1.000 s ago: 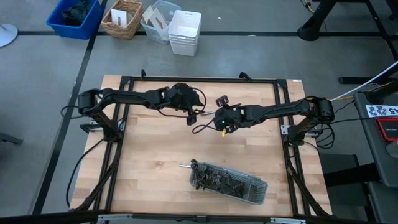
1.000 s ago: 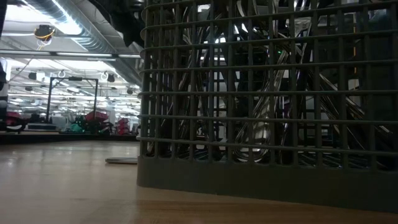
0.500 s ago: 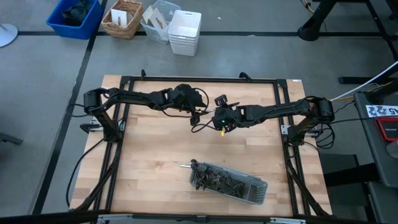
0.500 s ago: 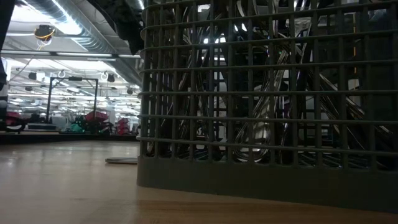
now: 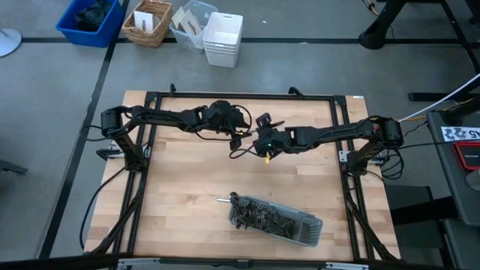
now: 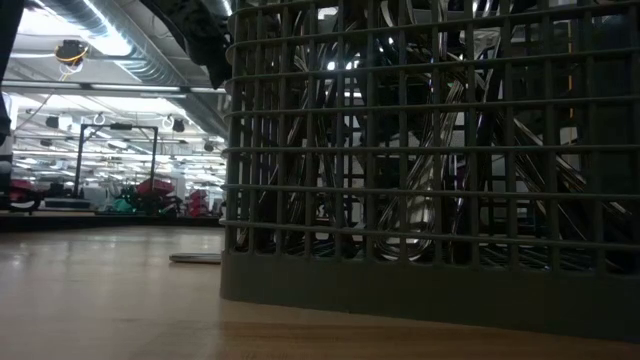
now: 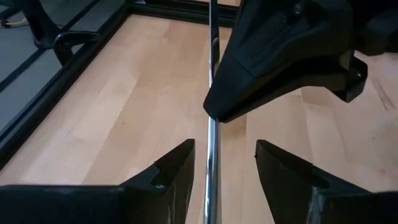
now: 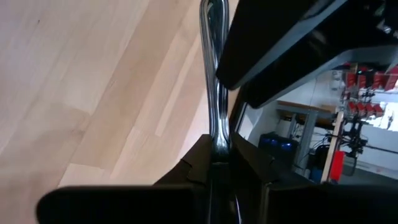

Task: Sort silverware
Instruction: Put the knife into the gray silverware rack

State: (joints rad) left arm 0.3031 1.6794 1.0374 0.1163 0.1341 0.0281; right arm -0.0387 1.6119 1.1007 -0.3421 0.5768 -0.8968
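Pale wooden tabletop [image 5: 187, 195] carries, toward five o'clock, a long dark grey mesh tray [image 5: 311, 234] still heaped with slim shiny metal silverware [image 5: 259, 215], so sorting looks barely begun. Near the table's centre toward twelve o'clock, the right gripper [image 5: 255, 139] is clamped on one slender silver utensil [image 8: 214, 81]; the left gripper [image 5: 238, 139], its fingers [image 7: 171, 171] partly open, straddles the same piece without touching it.
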